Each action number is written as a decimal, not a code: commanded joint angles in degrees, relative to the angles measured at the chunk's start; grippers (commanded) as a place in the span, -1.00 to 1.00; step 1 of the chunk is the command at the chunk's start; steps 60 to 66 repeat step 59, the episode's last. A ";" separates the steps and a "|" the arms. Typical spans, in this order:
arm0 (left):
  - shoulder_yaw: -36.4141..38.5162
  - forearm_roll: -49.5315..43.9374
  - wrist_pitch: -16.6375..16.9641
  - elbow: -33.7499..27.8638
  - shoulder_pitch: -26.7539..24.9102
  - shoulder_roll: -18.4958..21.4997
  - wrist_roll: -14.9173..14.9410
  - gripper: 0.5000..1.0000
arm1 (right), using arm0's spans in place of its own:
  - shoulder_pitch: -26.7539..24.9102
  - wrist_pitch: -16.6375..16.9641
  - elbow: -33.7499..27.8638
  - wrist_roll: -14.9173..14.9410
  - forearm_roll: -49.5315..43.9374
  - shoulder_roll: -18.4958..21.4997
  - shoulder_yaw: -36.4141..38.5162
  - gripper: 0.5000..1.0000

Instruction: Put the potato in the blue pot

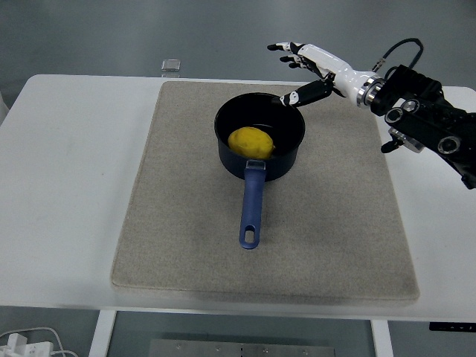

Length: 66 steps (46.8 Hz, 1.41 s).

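- Head view: the potato point(251, 141) lies inside the blue pot point(259, 146), on the bottom and toward the 7 o'clock side of the bowl, next to where the handle joins.
- Judged from that, the placing itself looks done; nothing grips the potato now.
- The right hand point(312, 71) hangs above and beyond the pot's rim at about 1 o'clock, clear of the potato. Its fingers point(286, 48) are spread and hold nothing; one dark fingertip hovers close over the rim.
- What seems left is only for the arm to draw back off the mat point(186, 223).
- The left hand does not show.
- The potato is yellow, smooth and oval, whole and unmarked as far as I can tell.
- The pot stands upright on the mat on the desk point(74, 186), handle pointing to 6 o'clock.
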 commanded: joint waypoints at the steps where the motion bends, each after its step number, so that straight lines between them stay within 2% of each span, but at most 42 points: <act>1: 0.00 0.00 0.00 0.00 0.00 0.00 0.07 1.00 | -0.19 0.12 0.02 -0.01 3.80 -2.30 0.58 0.73; 9: 0.00 0.00 0.00 0.00 0.00 0.00 -0.02 1.00 | -2.39 0.56 0.02 -0.01 16.36 -6.87 4.27 0.72; 18: 0.00 0.00 0.00 0.00 0.00 0.00 0.07 1.00 | -5.73 0.91 -0.33 -0.27 26.03 -9.42 6.47 0.73; 25: 0.00 0.00 0.00 0.00 0.00 0.00 -0.02 1.00 | -6.61 1.09 -3.57 -0.45 33.85 -9.95 6.56 0.73; 36: 0.00 0.00 0.00 0.00 0.00 0.00 -0.02 1.00 | -8.28 3.37 -10.25 -3.08 48.53 -9.43 6.56 0.73; 44: 0.00 0.00 0.00 0.00 0.00 0.00 0.06 1.00 | -9.60 3.46 -13.33 -4.40 51.26 -9.16 6.65 0.73; 66: 0.00 0.00 0.00 0.00 0.00 0.00 0.07 1.00 | -11.35 3.46 -13.51 -4.40 53.73 -9.07 6.65 0.73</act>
